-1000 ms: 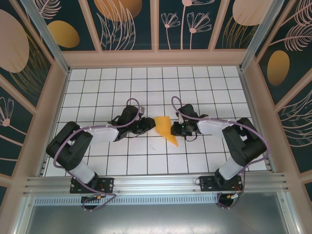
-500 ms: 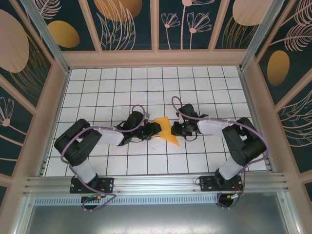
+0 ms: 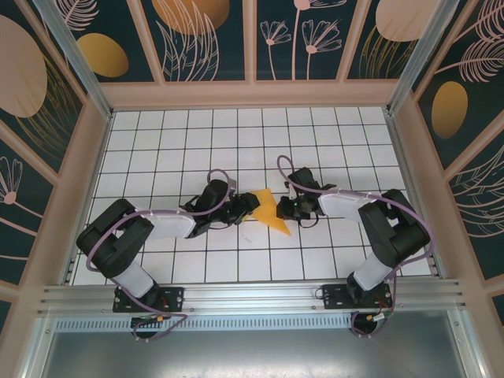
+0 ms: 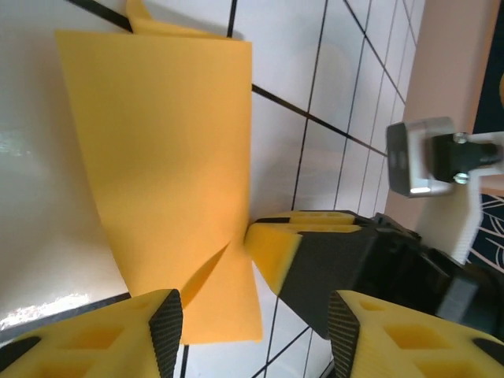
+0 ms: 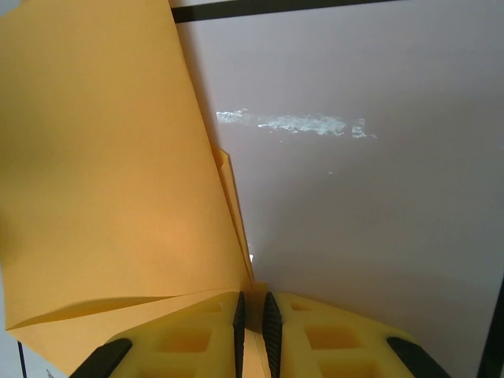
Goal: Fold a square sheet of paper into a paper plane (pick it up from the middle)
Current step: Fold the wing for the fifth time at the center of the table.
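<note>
Arm bases: both are bolted at the near edge of the bench (image 3: 236, 134); the left arm (image 3: 150, 224) and right arm (image 3: 378, 220) reach inward and meet mid-bench.

Left gripper (image 3: 250, 201): about half open. In its wrist view the left gripper (image 4: 253, 309) shows two yellow fingers (image 4: 164, 327) spread apart at the bottom edge, their bases cut off by the frame. One corner of the paper lies between them, but whether either finger touches it cannot be told.

Right gripper (image 3: 282, 209): all but closed. In its wrist view the right gripper (image 5: 252, 319) has only a thin slit between its pads, pinching a corner of the paper where layered edges meet. The depth of the grip is cut off at the bottom of the frame.

Sheet of paper (image 3: 269, 213): orange-yellow and partly folded, it sits mid-bench between the two grippers, its pointed end towards the near right. The left wrist view shows the sheet (image 4: 157, 142) as a flat panel with a short diagonal crease and a small curled flap at the far edge. The right wrist view shows the sheet (image 5: 102, 181) lifted off the tile, with a narrow second layer along its right edge. How many layers there are is unclear.

Grey block (image 4: 413, 157): it sits beyond the right gripper's dark body and cannot be identified.

Far side: patterned dark walls (image 3: 205, 31) close off the bench.
</note>
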Available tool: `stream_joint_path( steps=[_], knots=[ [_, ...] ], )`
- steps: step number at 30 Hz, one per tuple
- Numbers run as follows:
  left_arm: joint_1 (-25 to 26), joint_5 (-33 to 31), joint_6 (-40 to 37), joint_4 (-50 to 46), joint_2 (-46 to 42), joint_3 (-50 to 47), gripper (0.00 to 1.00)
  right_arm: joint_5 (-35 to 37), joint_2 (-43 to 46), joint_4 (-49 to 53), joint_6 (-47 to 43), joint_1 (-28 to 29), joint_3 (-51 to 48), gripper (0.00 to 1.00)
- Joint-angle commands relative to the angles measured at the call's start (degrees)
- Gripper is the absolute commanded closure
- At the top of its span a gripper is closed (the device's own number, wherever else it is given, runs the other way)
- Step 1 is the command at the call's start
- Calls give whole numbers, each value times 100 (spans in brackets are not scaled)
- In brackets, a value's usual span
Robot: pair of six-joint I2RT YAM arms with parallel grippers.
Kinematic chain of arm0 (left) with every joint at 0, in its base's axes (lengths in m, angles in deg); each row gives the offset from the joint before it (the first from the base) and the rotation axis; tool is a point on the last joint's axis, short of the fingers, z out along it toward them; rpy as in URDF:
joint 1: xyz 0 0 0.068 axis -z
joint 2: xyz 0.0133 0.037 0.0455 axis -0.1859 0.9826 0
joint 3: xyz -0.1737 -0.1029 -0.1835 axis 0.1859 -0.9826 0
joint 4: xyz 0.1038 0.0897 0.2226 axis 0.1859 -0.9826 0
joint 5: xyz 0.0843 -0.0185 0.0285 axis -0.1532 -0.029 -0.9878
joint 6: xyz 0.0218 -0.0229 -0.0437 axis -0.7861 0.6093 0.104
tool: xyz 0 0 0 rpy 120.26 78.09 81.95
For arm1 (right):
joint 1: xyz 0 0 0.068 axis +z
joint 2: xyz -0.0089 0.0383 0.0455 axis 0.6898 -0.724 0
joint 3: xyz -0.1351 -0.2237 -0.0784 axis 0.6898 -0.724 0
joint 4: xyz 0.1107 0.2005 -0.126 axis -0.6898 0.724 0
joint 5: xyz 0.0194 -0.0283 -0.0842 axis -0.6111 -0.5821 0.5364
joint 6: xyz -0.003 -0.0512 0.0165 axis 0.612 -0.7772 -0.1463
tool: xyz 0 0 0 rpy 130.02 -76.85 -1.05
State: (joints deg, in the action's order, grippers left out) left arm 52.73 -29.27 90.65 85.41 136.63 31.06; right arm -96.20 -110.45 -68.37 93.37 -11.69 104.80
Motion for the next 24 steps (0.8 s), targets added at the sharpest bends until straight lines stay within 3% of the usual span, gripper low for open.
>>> stream_joint_path(
  steps=[1,18,22,24],
  knots=[
    [46,-164,205,-155,-122,-219,45,248,-329,229,20,3,-14,79],
    [385,-151,598,296,528,61,46,212,-340,180,74,25,-2,79],
    [385,-141,747,706,783,82,55,179,-301,163,85,25,7,79],
    [385,-77,797,904,878,141,65,174,-274,145,70,29,-2,79]
  ],
)
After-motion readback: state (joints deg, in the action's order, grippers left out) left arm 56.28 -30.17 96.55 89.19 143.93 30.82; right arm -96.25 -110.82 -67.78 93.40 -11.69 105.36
